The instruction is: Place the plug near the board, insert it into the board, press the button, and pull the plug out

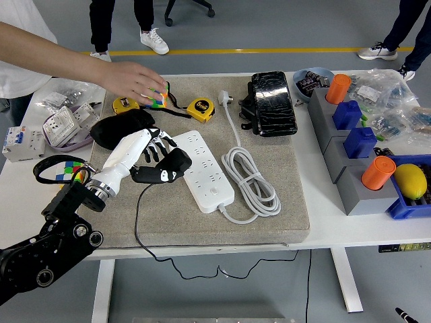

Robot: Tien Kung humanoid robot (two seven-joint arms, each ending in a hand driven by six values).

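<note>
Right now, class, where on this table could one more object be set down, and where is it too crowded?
Free: the grey mat in front of the power strip and coiled cable, and its strip right of that cable. Crowded: the far edge, where a person's hand reaches the cube, and the blocks at right.

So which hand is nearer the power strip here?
Left. The left hand holds the black plug right at the power strip's left edge. The right hand is out of view.
</note>
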